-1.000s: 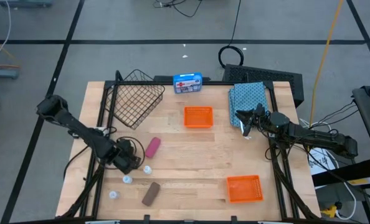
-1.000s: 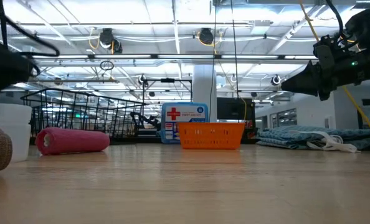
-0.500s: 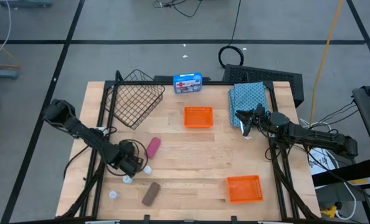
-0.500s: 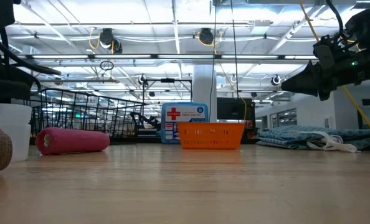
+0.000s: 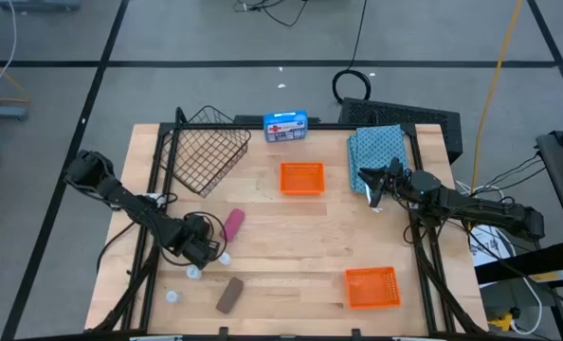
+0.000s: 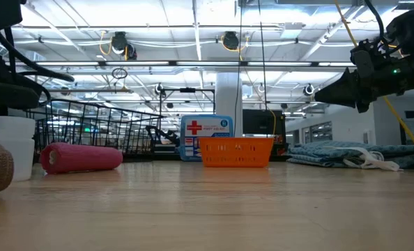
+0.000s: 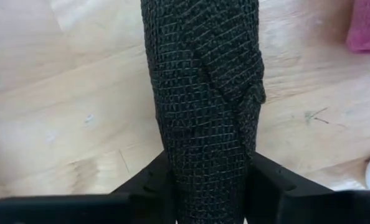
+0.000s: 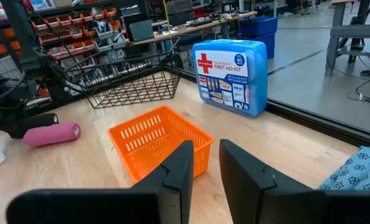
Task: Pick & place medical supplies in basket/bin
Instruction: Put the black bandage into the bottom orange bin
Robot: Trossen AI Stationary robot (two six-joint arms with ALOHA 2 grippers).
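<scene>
My left gripper (image 5: 202, 249) is near the table's front left and is shut on the black roll (image 7: 203, 106). The pink roll (image 5: 232, 224) lies just beyond it. Three white vials (image 5: 225, 257) (image 5: 193, 274) (image 5: 172, 296) and the brown roll (image 5: 229, 295) lie near the front edge. The wire basket (image 5: 206, 152) stands at the far left. My right gripper (image 5: 372, 186) hovers at the near edge of the folded teal cloth (image 5: 376, 150). Its fingers (image 8: 180, 168) are a narrow gap apart and hold nothing. My left gripper pinches the black roll between its two fingers (image 7: 269, 186), one on each side of the roll's near end (image 7: 203, 180). The roll runs crosswise to the fingers and sticks out to one side of them. I cannot tell whether it is clear of the wood.
A blue first aid box (image 5: 285, 126) stands at the far edge beside the basket. One orange tray (image 5: 301, 177) sits mid-table and another (image 5: 371, 287) at the front right. Bare wood lies between the trays and in front of the basket.
My left gripper has moved down a little and closed on the black roll. The right arm has kept still.
</scene>
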